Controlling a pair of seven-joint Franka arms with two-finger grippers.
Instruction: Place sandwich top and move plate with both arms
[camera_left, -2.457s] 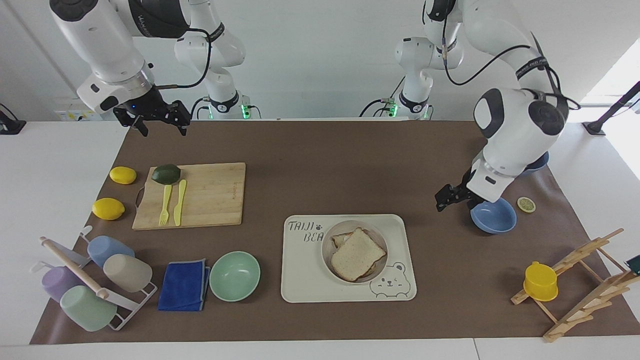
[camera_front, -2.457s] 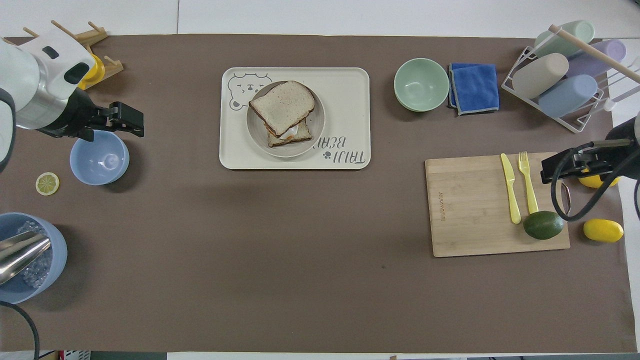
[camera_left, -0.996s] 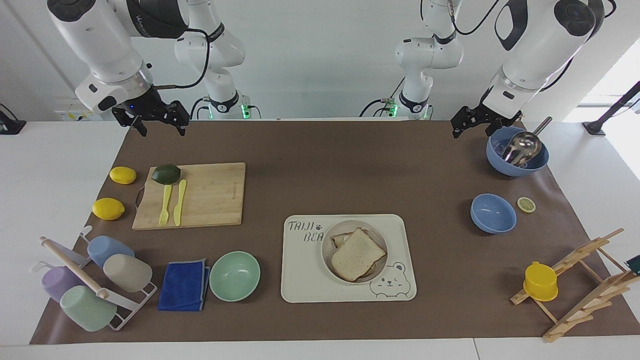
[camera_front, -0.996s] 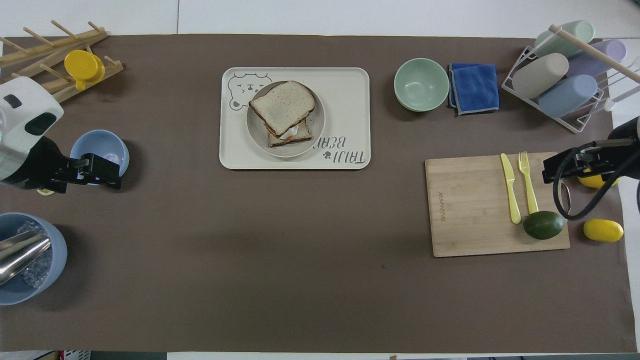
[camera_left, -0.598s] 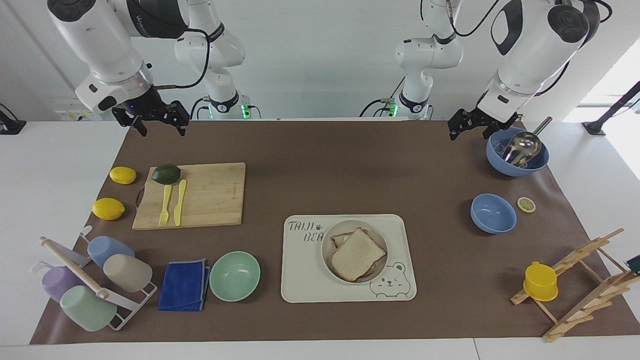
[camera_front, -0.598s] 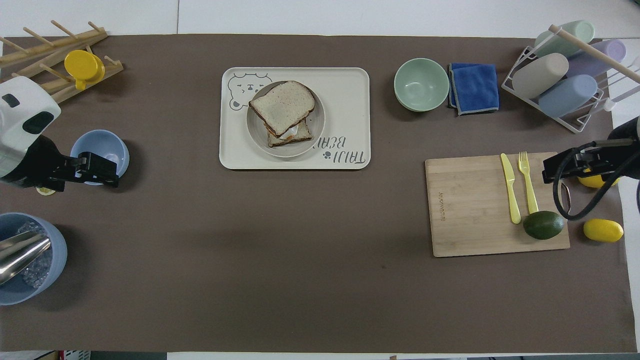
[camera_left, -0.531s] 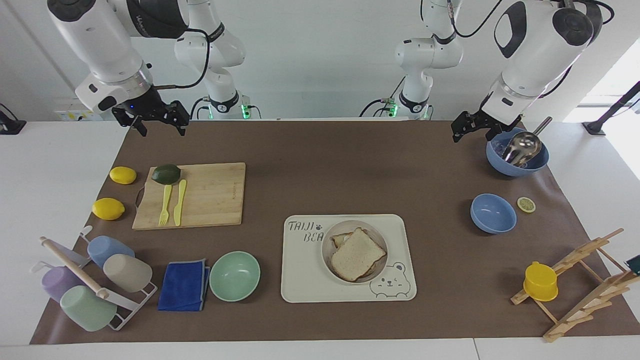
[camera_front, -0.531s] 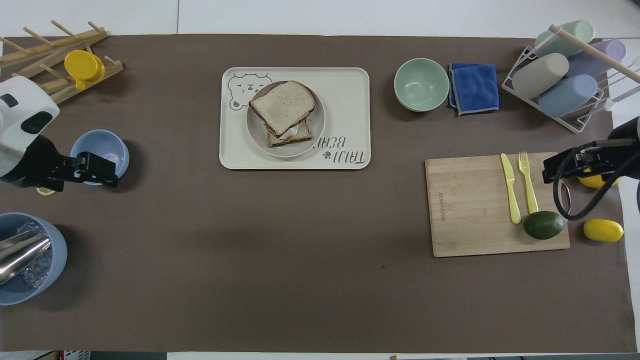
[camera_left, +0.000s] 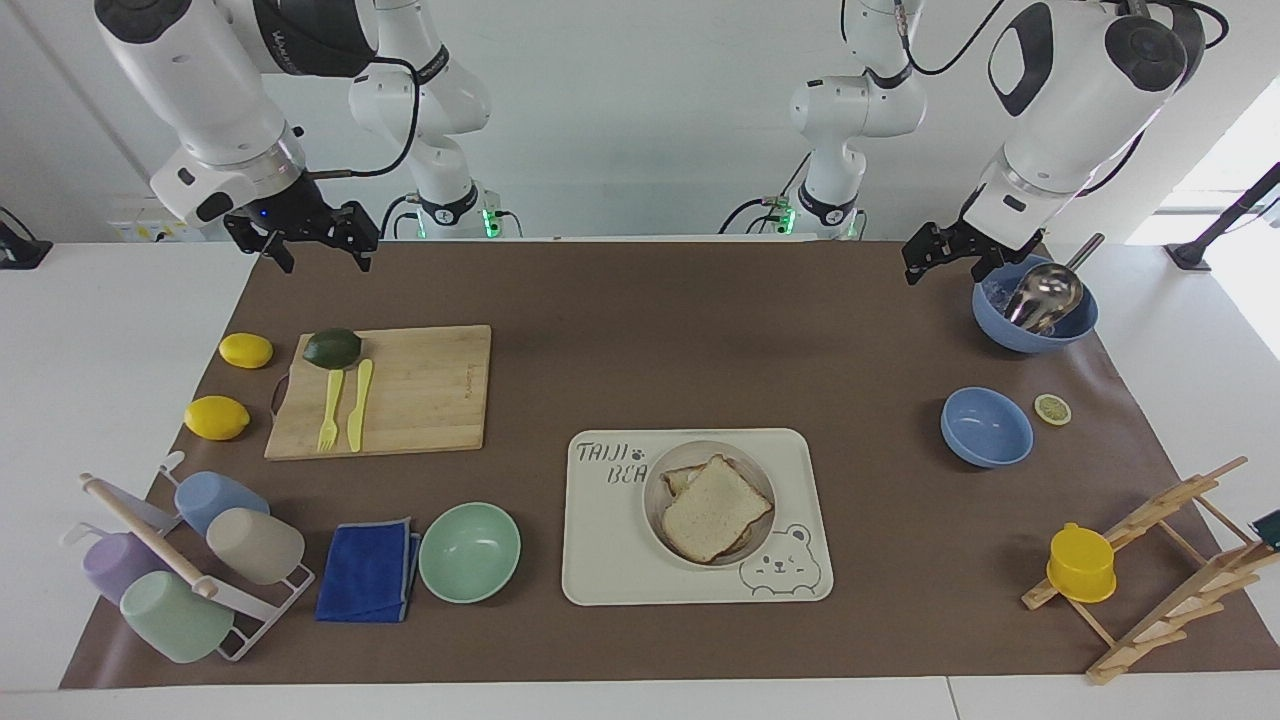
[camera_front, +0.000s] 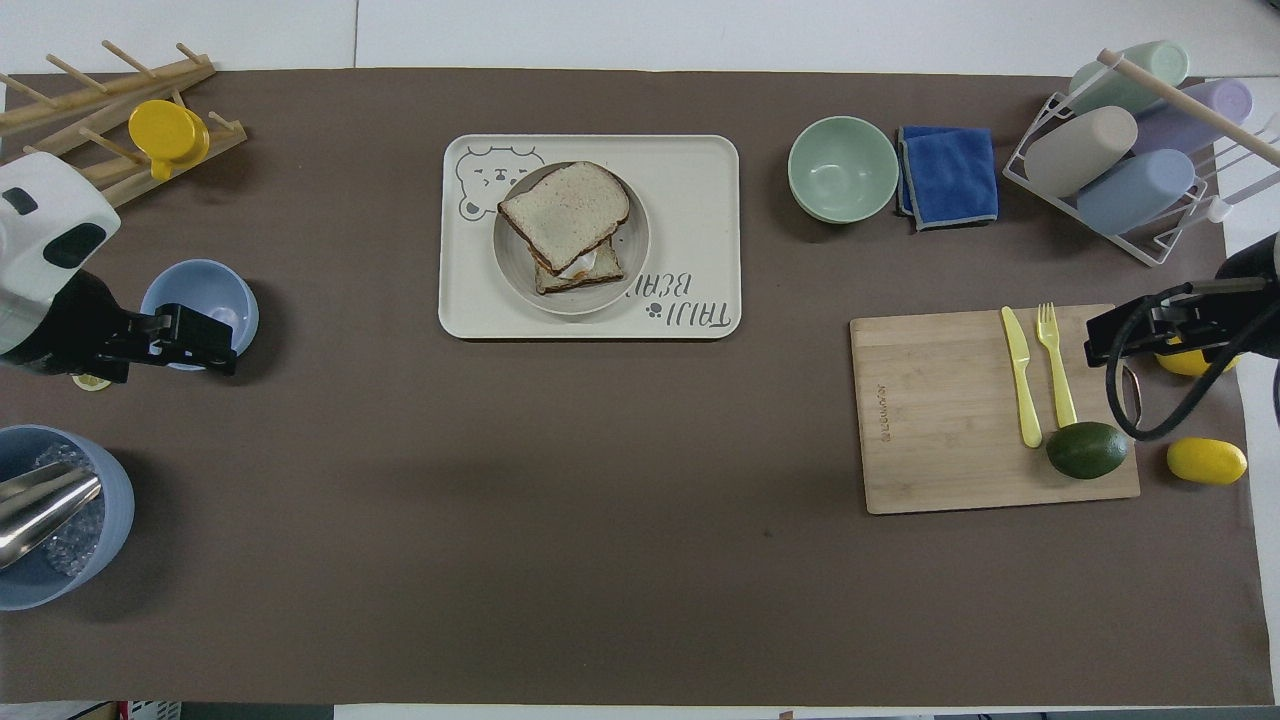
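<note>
The sandwich top (camera_left: 715, 507) lay on the plate (camera_left: 657, 517), mid-counter toward the edge away from the robots. Both the left gripper (camera_left: 938, 257) and right gripper (camera_left: 305, 238) hung empty, fingers apart, over opposite ends; the left looked nearer.

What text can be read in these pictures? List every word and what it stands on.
"TAIJI BEAR": on the tray, beside the plate.
Small brand mark on the cutting board: too small to read.
Lettering on the right arm's black band: too blurred to read.
</note>
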